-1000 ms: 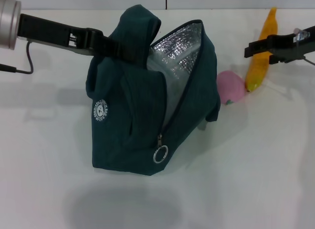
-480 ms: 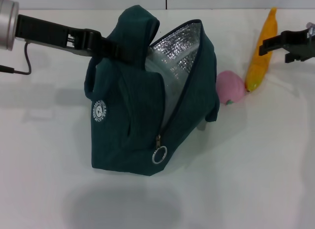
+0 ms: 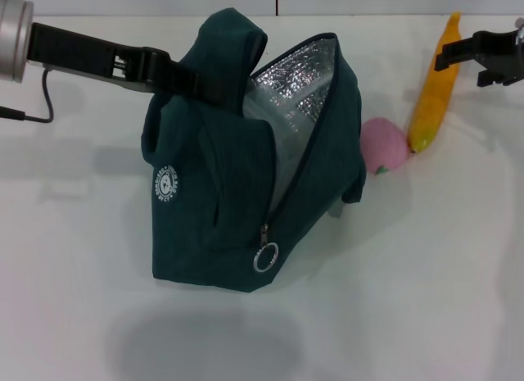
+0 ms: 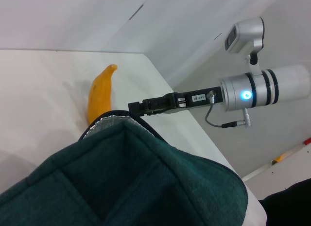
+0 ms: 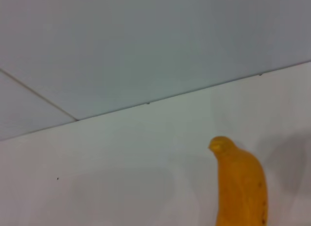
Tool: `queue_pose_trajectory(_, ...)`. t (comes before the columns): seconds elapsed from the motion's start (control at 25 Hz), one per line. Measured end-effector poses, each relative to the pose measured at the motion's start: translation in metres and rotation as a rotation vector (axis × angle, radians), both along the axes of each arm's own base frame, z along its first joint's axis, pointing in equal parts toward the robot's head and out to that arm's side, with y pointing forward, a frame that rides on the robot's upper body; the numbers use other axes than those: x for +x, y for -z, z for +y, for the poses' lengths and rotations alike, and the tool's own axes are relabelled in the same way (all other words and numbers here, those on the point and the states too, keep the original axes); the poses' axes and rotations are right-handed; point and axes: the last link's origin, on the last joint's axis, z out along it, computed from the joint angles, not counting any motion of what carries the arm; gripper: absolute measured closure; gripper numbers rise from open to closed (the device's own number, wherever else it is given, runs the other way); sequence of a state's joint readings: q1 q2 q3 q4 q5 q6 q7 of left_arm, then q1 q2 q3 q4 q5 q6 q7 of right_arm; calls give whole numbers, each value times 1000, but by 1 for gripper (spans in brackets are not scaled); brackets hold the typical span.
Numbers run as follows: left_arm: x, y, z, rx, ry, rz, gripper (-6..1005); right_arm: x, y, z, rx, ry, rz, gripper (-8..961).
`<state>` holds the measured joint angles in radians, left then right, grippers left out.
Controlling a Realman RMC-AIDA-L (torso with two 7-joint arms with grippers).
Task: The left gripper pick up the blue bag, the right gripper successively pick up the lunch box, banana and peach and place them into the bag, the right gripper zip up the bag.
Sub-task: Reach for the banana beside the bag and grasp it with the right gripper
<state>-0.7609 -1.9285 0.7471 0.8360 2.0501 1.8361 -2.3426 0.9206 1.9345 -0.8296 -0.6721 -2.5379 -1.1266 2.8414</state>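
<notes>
My left gripper (image 3: 195,81) is shut on a handle of the blue bag (image 3: 221,184) and holds it upright with its mouth open and the foil lining (image 3: 299,78) showing. A pale smooth surface lies inside; I cannot tell if it is the lunch box. The banana (image 3: 432,90) lies at the far right, and the peach (image 3: 383,145) sits between it and the bag. My right gripper (image 3: 446,61) hovers empty and open beside the banana's far half. The left wrist view shows the bag (image 4: 121,182), the banana (image 4: 99,95) and the right gripper (image 4: 137,107). The right wrist view shows the banana's tip (image 5: 240,182).
The white table (image 3: 409,299) reaches to a back wall. A black cable (image 3: 45,94) hangs from the left arm at the far left. The bag's zipper ring pull (image 3: 266,256) hangs at its front.
My right gripper has moved slightly right and farther back, still beside the banana. The left gripper and the bag have stayed put.
</notes>
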Motion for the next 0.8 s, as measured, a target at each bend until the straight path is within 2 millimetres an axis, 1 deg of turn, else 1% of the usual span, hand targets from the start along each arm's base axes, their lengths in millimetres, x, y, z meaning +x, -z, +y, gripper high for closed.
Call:
queue_pose_trajectory(0.12, 0, 0, 0, 1, 1, -1, 959, 5, 1, 0, 13, 16, 9, 149)
queue_pose_trajectory(0.28, -1, -1, 0, 4, 2, 0, 959, 13, 8, 0, 24, 45, 13, 154)
queue_pose_trajectory(0.56, 0, -1, 0, 9, 21, -1, 959, 14, 10, 5, 71, 47, 17, 162)
queue_pose_trajectory(0.8, 0, -1, 0, 13, 30, 0, 959, 11, 10, 9, 106, 33, 18, 169)
